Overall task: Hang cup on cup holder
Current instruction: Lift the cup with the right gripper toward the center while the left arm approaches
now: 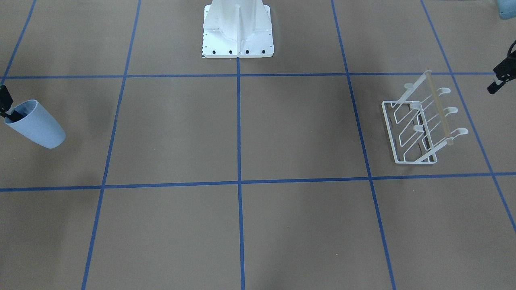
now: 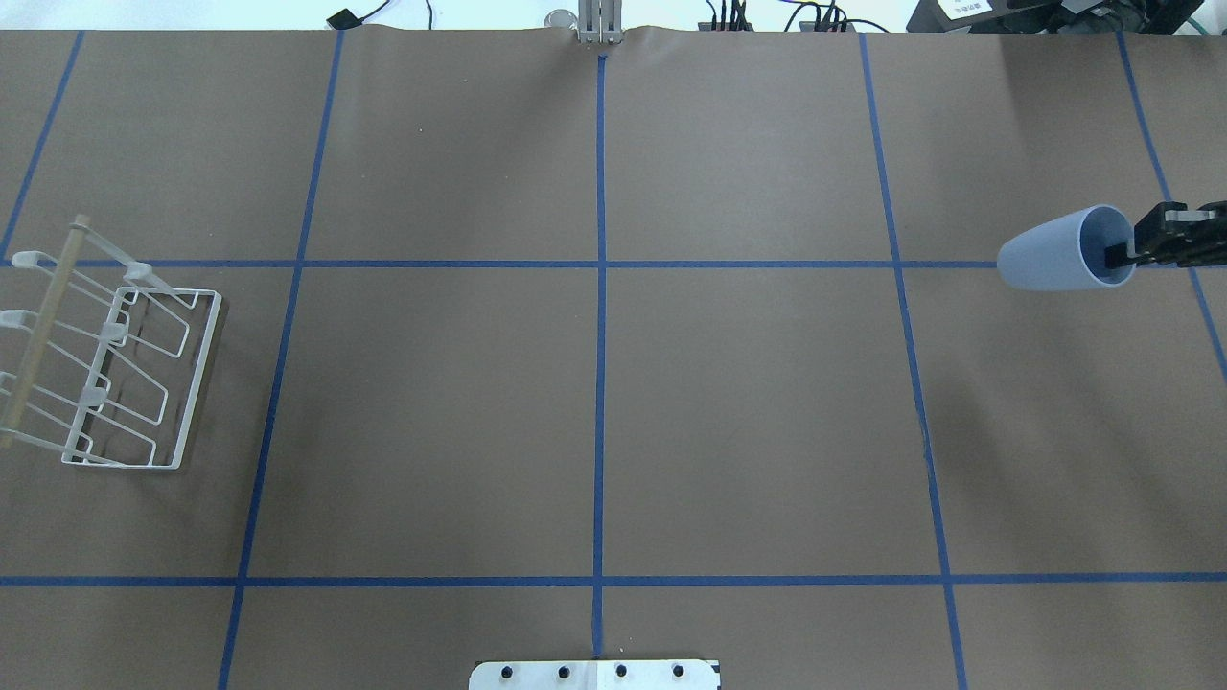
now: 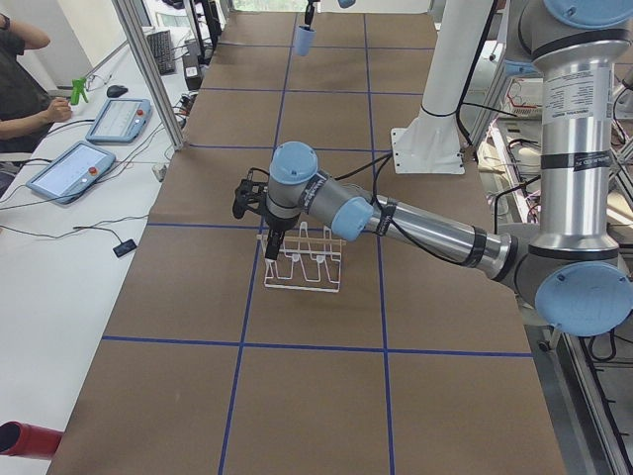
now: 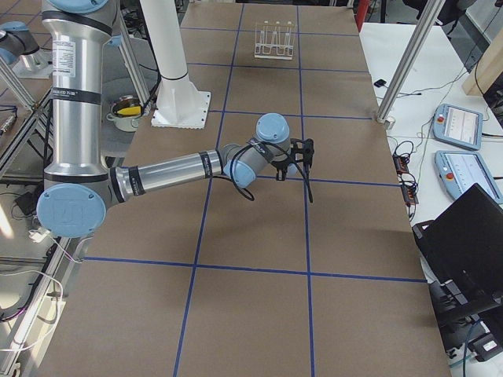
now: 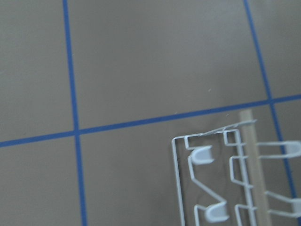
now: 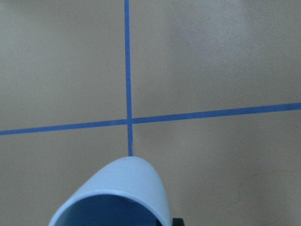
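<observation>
Pinching the rim of the cup (image 2: 1050, 261), the right end effector (image 2: 1122, 254) had one finger inside the mouth and the other outside the wall. The pale blue-grey cup hung tilted at the far right end of the counter (image 2: 748, 402), its narrow base pointing toward the middle. In the exterior left view it looked raised off the brown surface. The right wrist view showed the cup's rim and outer wall, over a crossing of blue tape lines (image 6: 128, 121).

At the opposite end, well apart from the cup, the cup holder (image 2: 198, 381) stood on the counter, with no cup on it. Its white wire prongs slanted up and outward, and the pale wooden rod (image 2: 45, 326) ran across them.

The left end effector (image 1: 495, 83) hung near the holder's rod side, only partly in sight at the edge of the front view. Whether its fingers were spread or pressed together could not be told. The left wrist view looked down on the holder's looped prongs.
</observation>
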Available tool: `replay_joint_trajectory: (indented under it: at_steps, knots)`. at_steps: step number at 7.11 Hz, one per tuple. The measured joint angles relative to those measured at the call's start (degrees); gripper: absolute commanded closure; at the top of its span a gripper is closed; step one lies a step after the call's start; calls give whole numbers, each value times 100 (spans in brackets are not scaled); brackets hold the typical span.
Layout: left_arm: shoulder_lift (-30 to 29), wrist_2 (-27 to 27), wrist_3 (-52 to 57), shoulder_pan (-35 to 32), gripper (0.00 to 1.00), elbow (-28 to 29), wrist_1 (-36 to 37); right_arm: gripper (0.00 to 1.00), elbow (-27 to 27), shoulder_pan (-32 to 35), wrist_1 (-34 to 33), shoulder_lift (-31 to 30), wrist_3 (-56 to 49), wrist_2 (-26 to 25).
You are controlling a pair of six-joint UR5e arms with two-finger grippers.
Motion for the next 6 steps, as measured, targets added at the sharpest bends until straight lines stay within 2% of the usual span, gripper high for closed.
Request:
replay_joint_trajectory:
  at_steps: [2,4,6]
  knots:
    - [-670,-11,-1723,736,2,-57,-312,100,-5,-43,148,294,468,327]
    - [-1340,53,-3659,1334,2,-31,-1108,100,-9,-131,320,643,994,585]
    - [-1975,102,-5435,1777,2,4,-1662,100,-27,-459,1198,980,2498,632]
